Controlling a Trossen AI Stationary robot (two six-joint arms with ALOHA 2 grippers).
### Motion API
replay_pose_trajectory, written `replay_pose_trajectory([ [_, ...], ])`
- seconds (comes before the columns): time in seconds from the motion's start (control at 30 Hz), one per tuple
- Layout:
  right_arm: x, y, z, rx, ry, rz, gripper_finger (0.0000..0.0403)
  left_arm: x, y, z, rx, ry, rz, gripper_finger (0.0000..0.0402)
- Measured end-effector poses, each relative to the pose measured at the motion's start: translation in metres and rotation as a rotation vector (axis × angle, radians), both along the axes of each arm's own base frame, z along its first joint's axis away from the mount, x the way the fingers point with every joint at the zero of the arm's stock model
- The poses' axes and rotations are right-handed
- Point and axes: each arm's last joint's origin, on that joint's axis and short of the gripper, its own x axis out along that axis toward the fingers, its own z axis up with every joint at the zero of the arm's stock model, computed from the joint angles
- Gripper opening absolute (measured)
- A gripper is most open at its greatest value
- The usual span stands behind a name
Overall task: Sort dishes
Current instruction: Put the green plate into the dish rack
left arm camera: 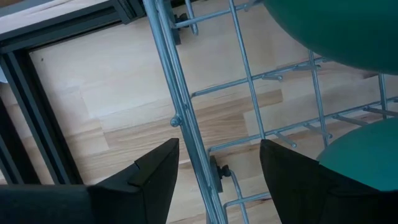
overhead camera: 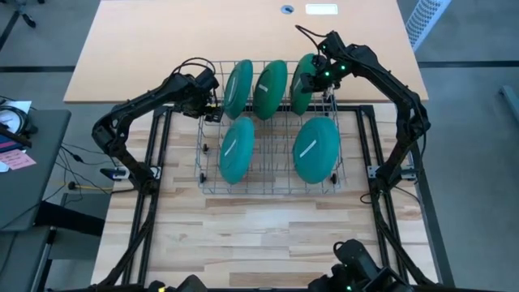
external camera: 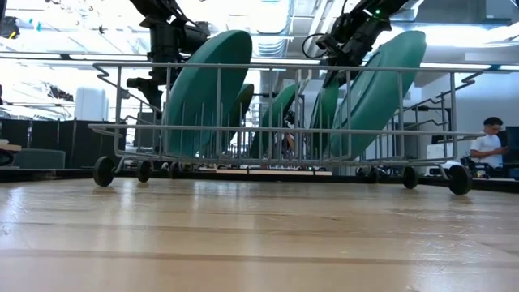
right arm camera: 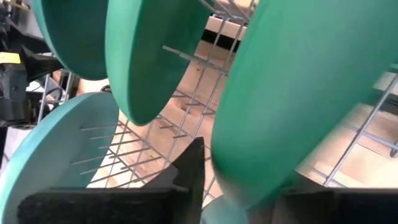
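We see five plates (overhead camera: 316, 150) racked upright in the rack (overhead camera: 207, 182), right hand (overhead camera: 312, 81) fingers around the back right plate (overhead camera: 304, 81), left hand (overhead camera: 212, 105) gaping idle beside the rack

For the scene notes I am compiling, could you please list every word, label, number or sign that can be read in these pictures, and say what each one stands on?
No text can be read in any view.
White rectangular label on the light brown tabletop: too small to read.
Pink paper note on the grey side table: too blurred to read.
Yellow tag seen past the teal round plastic plates: no legible marking.
The silver wire rack carries no lettering.
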Motion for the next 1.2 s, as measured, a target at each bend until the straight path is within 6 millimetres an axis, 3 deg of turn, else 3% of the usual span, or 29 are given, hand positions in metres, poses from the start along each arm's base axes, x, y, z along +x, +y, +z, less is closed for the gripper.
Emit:
replay_pose_trajectory([
  [0.3,-0.002,0.001,0.006,-0.008,-0.02,-0.006,0.0176,0.0,0.0,0.0,0.0,0.001,-0.001,0.0219],
  [0.5,-0.003,0.001,0.019,-0.056,-0.024,-0.023,0.0211,0.0,0.0,0.0,-0.001,0.001,-0.002,0.0219],
  [1.03,-0.024,0.006,0.045,-0.05,0.02,-0.01,0.0222,0.0,0.0,0.0,0.0,0.0,-0.001,0.0219],
  [1.2,-0.026,0.008,0.062,-0.106,-0.012,-0.015,0.0222,0.0,0.0,0.0,-0.001,0.001,-0.001,0.0219],
])
